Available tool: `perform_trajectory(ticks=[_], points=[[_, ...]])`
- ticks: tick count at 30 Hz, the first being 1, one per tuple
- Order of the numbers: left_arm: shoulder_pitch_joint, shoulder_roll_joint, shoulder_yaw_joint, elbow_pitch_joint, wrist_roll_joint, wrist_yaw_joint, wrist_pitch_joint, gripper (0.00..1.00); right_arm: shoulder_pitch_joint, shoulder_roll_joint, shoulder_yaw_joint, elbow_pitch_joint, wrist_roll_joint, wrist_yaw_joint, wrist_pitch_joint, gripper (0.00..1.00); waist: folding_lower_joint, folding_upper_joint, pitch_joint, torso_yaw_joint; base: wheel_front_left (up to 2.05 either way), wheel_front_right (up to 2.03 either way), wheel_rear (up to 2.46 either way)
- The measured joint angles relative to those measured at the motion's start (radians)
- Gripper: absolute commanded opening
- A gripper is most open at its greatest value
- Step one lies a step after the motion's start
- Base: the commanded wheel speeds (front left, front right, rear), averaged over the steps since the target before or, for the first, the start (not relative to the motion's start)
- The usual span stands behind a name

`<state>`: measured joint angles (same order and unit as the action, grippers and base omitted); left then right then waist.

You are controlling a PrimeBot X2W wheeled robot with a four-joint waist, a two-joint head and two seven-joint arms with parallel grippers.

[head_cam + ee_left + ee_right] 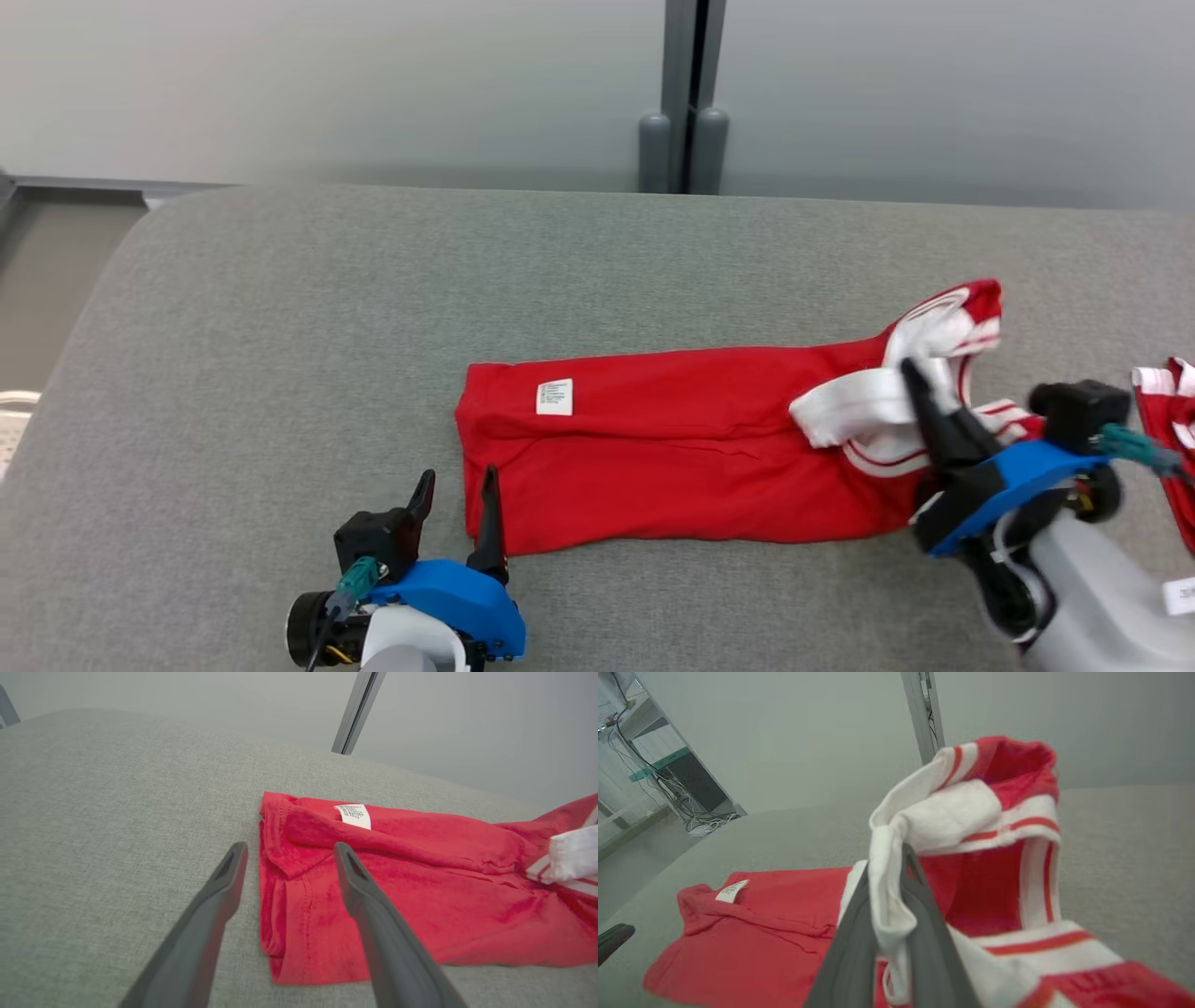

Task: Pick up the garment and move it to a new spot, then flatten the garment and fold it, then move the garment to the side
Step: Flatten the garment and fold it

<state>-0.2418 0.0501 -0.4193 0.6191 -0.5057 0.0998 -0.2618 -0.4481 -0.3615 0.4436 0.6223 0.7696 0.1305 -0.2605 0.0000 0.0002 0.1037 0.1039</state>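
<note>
The garment is a red shirt with white, red-striped trim, lying in a long folded band across the grey table. A white label shows near its left end. My right gripper is shut on the white trim at the right end and holds that end raised, as the right wrist view shows with the cloth pinched between the fingers. My left gripper stands open at the garment's near left corner, one finger over the cloth and the other on the bare table.
Another red and white striped piece of cloth lies at the table's right edge. A grey post stands behind the table against a pale wall. The table's left edge curves down to the floor, where cables and furniture stand.
</note>
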Motion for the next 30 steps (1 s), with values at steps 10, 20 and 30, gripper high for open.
perform_trajectory(ticks=[10,20,30], points=[[-0.004,0.000,-0.108,0.000,-0.036,-0.003,0.000,1.00,-0.040,0.069,0.186,-0.074,0.022,0.000,0.062,0.00,0.0000,-0.0002,-0.012,0.143,0.00,0.00,0.00],[-0.007,0.001,-0.216,-0.016,-0.083,0.015,0.000,1.00,-0.120,0.144,0.254,0.054,0.006,0.000,0.074,0.00,0.0000,-0.0002,0.011,0.306,0.00,0.00,0.00],[-0.030,0.000,-0.234,-0.024,-0.099,0.062,0.000,1.00,-0.186,0.195,0.239,0.065,0.002,0.000,0.007,1.00,0.0001,-0.0002,0.046,0.304,0.00,0.00,0.00]])
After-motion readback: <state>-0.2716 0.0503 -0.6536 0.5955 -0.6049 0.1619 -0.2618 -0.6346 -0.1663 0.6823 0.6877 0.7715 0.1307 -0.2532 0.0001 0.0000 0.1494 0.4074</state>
